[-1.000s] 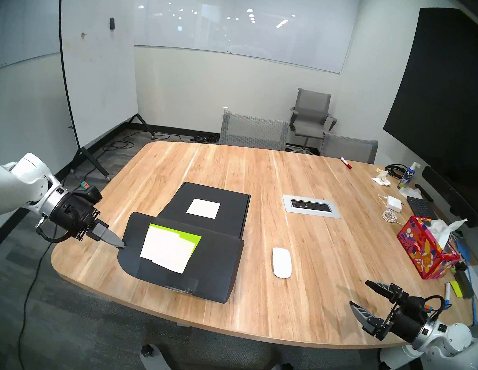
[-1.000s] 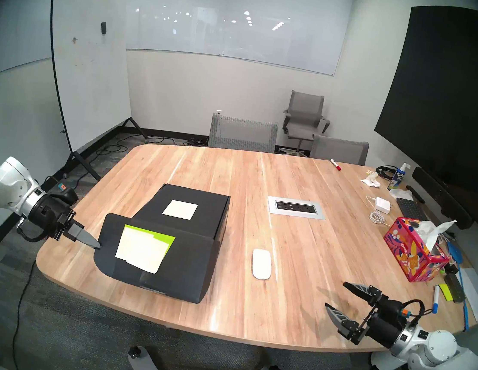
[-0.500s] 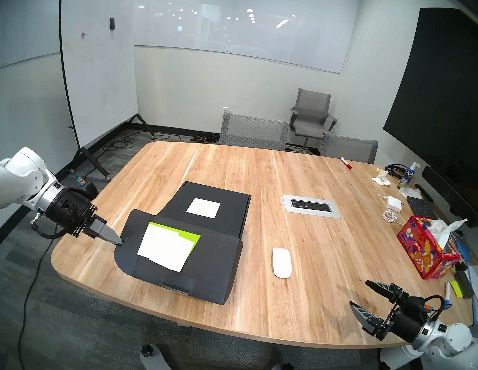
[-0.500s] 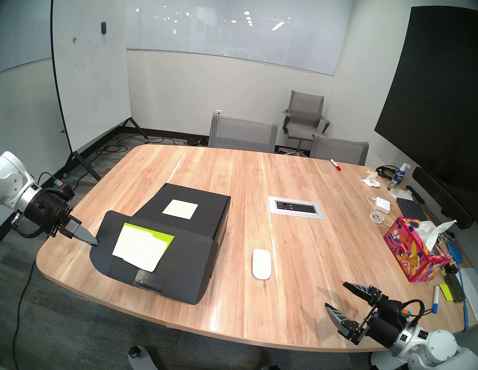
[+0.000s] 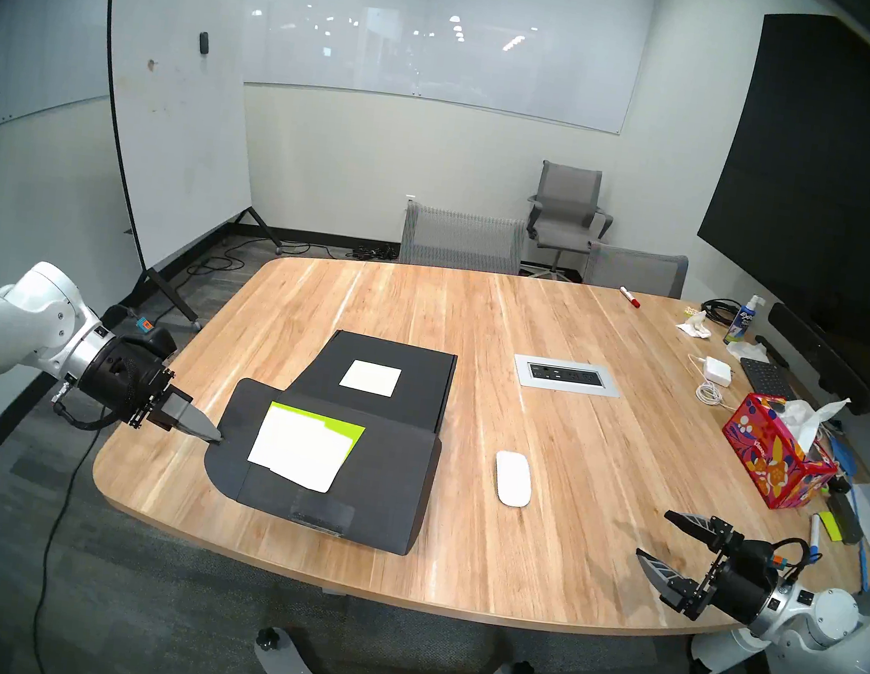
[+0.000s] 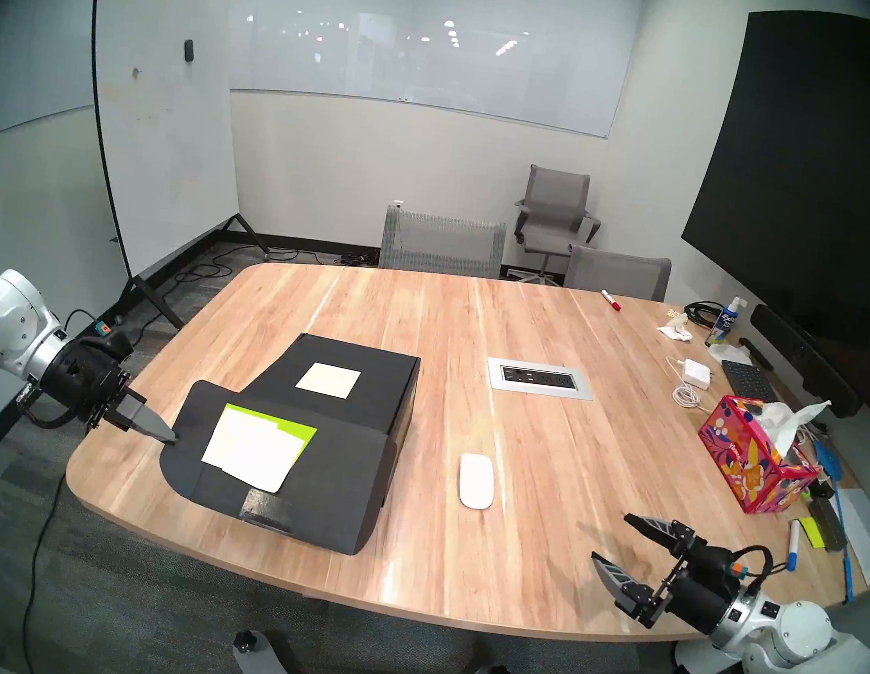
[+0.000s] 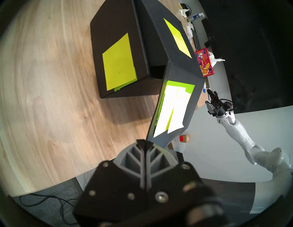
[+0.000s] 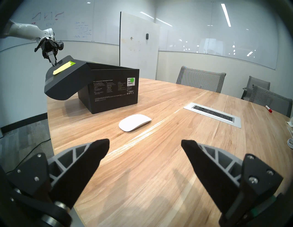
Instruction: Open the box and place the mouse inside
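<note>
The black box [image 5: 417, 375] stands on the left half of the wooden table [image 5: 448, 565]. Its flap lid [image 5: 376, 485], carrying white and neon yellow-green notes [image 5: 299, 448], is lifted partway and slopes toward me. My left gripper [image 5: 217, 437] is shut on the flap's left edge, and the left wrist view shows its fingertips [image 7: 141, 143] pinched on the flap's corner. The inside of the box is hidden. The white mouse [image 5: 512, 478] lies flat to the right of the box [image 8: 114, 90]. My right gripper [image 5: 653, 534] hangs open and empty over the table's near right, a short way from the mouse [image 8: 134, 122].
A silver power panel [image 5: 567, 375] is set into the table behind the mouse. A red floral tissue box [image 5: 778, 458], a white power adapter [image 5: 719, 371], a keyboard [image 5: 766, 379], a spray bottle [image 5: 743, 320] and markers crowd the right edge. Chairs [image 5: 461, 238] stand at the far side.
My left gripper has barely moved, still holding the flap's left edge, and the lid is about as open as before. The right arm and the mouse have not moved.
</note>
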`<action>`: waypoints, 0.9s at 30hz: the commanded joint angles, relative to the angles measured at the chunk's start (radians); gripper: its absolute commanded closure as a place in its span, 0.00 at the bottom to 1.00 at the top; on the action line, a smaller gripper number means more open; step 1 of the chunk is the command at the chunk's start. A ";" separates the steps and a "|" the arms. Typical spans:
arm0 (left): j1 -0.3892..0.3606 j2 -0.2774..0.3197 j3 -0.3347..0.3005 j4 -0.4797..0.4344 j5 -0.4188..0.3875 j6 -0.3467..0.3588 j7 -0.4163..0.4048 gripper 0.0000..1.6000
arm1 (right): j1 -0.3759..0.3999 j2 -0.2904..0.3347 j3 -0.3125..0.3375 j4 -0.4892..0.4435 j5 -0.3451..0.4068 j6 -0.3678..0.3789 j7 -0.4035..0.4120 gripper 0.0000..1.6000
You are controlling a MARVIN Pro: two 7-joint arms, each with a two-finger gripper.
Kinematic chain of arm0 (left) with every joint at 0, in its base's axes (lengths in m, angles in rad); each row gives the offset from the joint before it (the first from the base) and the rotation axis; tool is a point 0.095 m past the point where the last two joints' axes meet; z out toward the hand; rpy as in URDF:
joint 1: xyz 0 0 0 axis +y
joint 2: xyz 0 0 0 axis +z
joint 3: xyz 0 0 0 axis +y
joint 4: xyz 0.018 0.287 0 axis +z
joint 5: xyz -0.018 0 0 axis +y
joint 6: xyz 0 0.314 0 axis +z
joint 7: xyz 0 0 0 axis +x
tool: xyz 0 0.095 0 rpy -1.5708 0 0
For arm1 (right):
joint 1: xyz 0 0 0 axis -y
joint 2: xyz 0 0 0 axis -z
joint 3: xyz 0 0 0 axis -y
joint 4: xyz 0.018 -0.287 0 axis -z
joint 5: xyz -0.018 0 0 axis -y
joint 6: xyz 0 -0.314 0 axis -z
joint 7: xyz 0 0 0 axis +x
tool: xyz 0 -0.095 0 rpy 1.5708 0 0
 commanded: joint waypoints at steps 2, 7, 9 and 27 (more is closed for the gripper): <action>-0.042 0.006 -0.025 -0.010 -0.045 -0.001 -0.105 1.00 | 0.001 0.000 0.003 -0.002 0.001 -0.001 0.000 0.00; -0.053 0.008 -0.027 -0.016 -0.059 -0.001 -0.106 1.00 | 0.001 0.000 0.003 -0.002 0.001 -0.001 0.000 0.00; -0.059 0.009 -0.028 -0.016 -0.060 -0.001 -0.125 1.00 | 0.001 0.000 0.003 -0.002 0.001 -0.001 0.000 0.00; -0.104 0.010 -0.036 -0.058 -0.152 -0.001 -0.107 1.00 | 0.001 0.000 0.003 -0.002 0.001 -0.001 0.000 0.00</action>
